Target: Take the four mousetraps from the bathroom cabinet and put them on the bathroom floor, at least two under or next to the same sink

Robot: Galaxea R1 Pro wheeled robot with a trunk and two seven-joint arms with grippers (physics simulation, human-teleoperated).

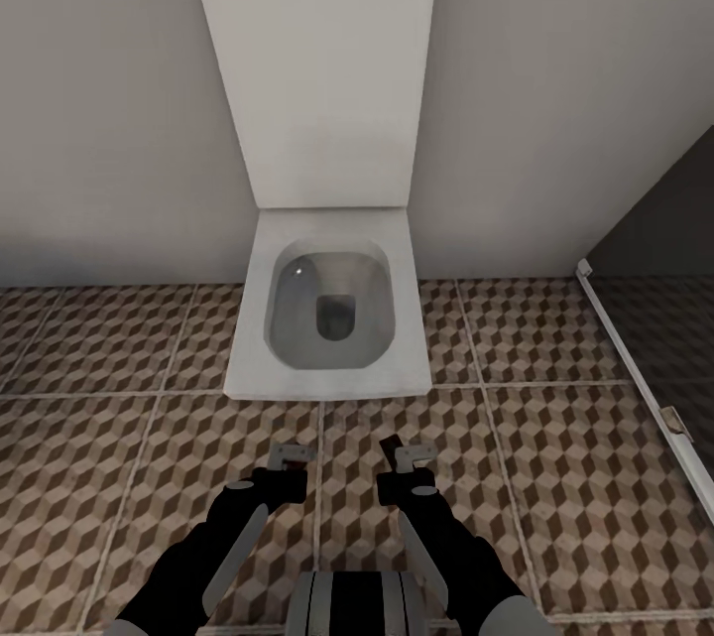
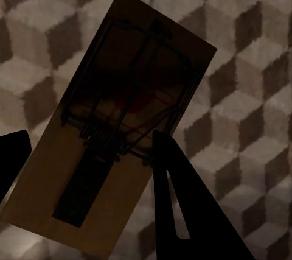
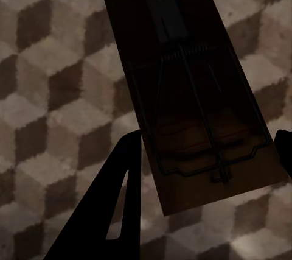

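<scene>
Tan wood, left load: I hold one mousetrap in the left gripper, jaws clamped on its long edges; board tilted, long axis running lower left to upper right in the left wrist view.
Dark wood, right load: second mousetrap pinched in the right gripper, jaws closed across its width near the wire end; long axis points away from the fingers toward the top of the right wrist view.
Bathroom floor: cube-pattern tiles, directly beneath both traps, not touching them as far as I can judge.
Toilet: white, centre of the head view, just beyond both grippers.
Shower frame: right edge of the head view.
Sink: I have none to point to here.
Key relation: both traps hang over floor, level with each other, left gripper and right gripper equally near the tiles.
Judgement: I must find the sink before lowering either.
</scene>
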